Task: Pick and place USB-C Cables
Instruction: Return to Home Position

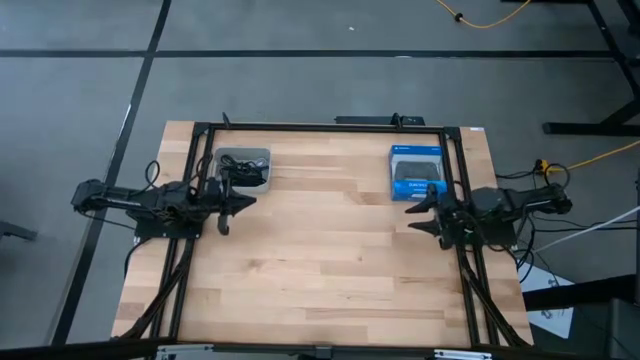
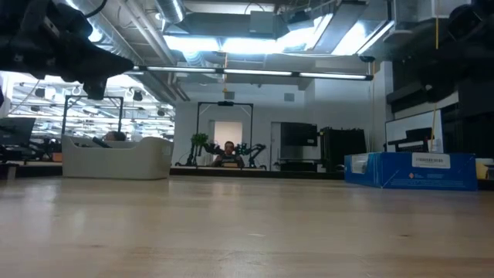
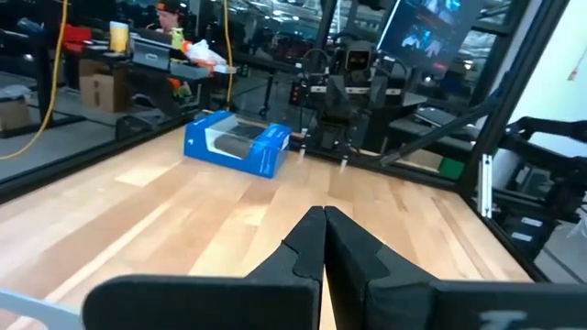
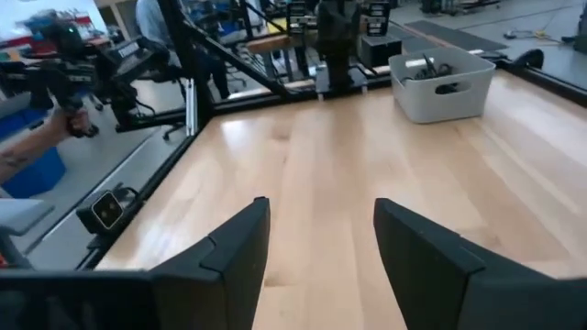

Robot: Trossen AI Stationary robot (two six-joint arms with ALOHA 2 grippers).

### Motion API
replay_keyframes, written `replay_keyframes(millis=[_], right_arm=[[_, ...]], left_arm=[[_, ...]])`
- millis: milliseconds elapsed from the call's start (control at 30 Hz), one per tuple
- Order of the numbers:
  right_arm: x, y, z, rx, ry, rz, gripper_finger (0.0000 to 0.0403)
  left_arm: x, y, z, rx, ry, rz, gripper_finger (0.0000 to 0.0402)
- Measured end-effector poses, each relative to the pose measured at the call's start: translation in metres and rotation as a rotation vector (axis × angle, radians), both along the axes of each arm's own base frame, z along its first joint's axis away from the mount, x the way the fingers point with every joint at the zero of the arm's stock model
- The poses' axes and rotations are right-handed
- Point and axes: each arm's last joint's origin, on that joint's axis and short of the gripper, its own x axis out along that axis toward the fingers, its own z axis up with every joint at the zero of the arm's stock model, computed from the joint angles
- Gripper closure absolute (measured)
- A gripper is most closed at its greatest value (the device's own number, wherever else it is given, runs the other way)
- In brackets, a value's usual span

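Note:
The USB-C cables (image 1: 240,170) lie as a dark tangle inside the shallow grey tray (image 1: 262,155) at the table's far left; their tops also show above the tray's rim in the right wrist view (image 4: 429,66). My left gripper (image 1: 236,206) hovers shut just near of the tray, over bare wood, its fingertips together (image 3: 323,240). My right gripper (image 1: 418,216) stands open at the table's right side, near of the blue box, with nothing between its fingers (image 4: 321,240).
A flat blue-and-black retail box (image 1: 417,172) lies at the far right (image 3: 237,144). A black frame (image 1: 320,128) runs along the table's far edge and sides. Bare wood lies between the two arms. A person's hand (image 4: 57,119) shows beyond the table.

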Motion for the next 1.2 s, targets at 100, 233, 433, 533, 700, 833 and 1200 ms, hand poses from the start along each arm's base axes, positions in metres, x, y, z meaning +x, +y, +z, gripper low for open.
replay_keyframes(millis=[100,233,433,533,700,833,1200], right_arm=[[0.003,0.001,-0.005,0.005,-0.022,-0.001,0.0203],[0.007,0.001,-0.011,0.003,-0.065,-0.017,0.0203],[0.009,0.002,-0.011,-0.055,-0.133,-0.004,0.0203],[0.01,0.002,-0.012,-0.047,-0.17,-0.014,0.0203],[0.011,0.003,-0.013,-0.062,-0.191,0.03,0.0203],[0.01,0.005,-0.014,-0.048,-0.181,0.094,0.0203],[0.01,0.005,-0.014,0.062,-0.162,0.088,0.0203]], left_arm=[[0.0,-0.001,0.001,-0.001,-0.007,-0.011,0.0401],[0.0,-0.001,0.001,-0.004,-0.007,0.005,0.0401],[0.0,-0.001,0.0,-0.01,0.0,0.004,0.0401],[0.0,-0.001,0.0,-0.009,0.002,0.001,0.0401],[0.0,-0.001,-0.002,-0.008,0.023,0.001,0.0401],[0.0,-0.001,-0.002,-0.017,0.022,-0.001,0.0401],[0.0,-0.001,-0.002,-0.055,0.016,-0.003,0.0401]])
